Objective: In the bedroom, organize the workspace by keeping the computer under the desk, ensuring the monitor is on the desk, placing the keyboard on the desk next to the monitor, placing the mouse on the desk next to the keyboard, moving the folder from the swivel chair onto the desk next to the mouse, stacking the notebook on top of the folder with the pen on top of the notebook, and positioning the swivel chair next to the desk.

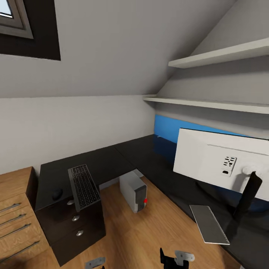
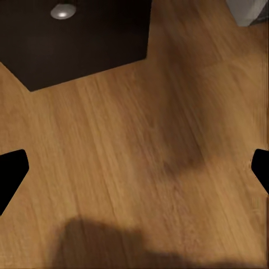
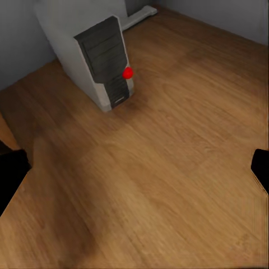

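The black L-shaped desk [image 1: 149, 153] runs along two walls. On its left wing the keyboard [image 1: 84, 186] lies overhanging the front edge, with the black mouse [image 1: 57, 194] just left of it. The monitor [image 1: 220, 162] stands on the right wing, its white back towards me. The grey computer [image 1: 133, 192] stands on the floor under the desk's corner, also the computer [image 3: 101, 56] ahead of my right gripper [image 3: 134, 174]. That gripper is open and empty over the floor. My left gripper [image 2: 134, 174] is open and empty too. The swivel chair, folder and pen are out of view.
A flat grey slab [image 1: 209, 224] lies on the desk before the monitor. A black drawer block [image 1: 74, 224] sits under the left wing, beside an oak drawer unit [image 1: 15, 216]. A blue panel [image 1: 168, 129] lines the wall under two white shelves [image 1: 209, 102]. Wood floor [image 1: 149, 231] lies between the wings.
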{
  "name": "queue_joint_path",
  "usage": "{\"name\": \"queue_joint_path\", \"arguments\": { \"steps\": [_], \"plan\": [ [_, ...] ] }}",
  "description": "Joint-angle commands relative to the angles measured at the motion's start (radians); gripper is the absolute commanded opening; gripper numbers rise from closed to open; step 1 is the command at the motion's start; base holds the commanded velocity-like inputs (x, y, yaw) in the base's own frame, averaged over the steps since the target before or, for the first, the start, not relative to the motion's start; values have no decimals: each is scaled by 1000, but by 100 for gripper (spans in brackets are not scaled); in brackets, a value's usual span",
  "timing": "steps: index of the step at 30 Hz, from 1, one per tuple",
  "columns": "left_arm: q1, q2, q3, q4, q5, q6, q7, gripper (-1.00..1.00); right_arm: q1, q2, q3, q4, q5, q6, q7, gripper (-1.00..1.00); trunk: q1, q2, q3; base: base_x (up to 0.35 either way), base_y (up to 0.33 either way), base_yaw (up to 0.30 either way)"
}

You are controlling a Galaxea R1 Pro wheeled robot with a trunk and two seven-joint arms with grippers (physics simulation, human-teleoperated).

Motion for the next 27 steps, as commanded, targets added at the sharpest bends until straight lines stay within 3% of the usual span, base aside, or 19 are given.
{"name": "queue_joint_path", "arguments": {
  "steps": [1,9,18,27],
  "plan": [
    [-1,1,-8,-1,8,-4,6,100,-1,1,7,2,-11,-4,4,100,0,-1,0,0,0,-268],
    [-1,2,-7,0,8,-4,6,100,-1,-1,6,2,-11,-4,4,100,0,-1,7,-4,18,-268],
    [-1,2,-7,0,8,-4,6,100,-1,-1,7,2,-11,-4,4,100,0,-1,14,-73,208,-269],
    [-1,2,-7,0,8,-4,6,100,-1,-1,7,2,-11,-4,4,100,0,-1,21,-15,47,-271]
  ]
}}
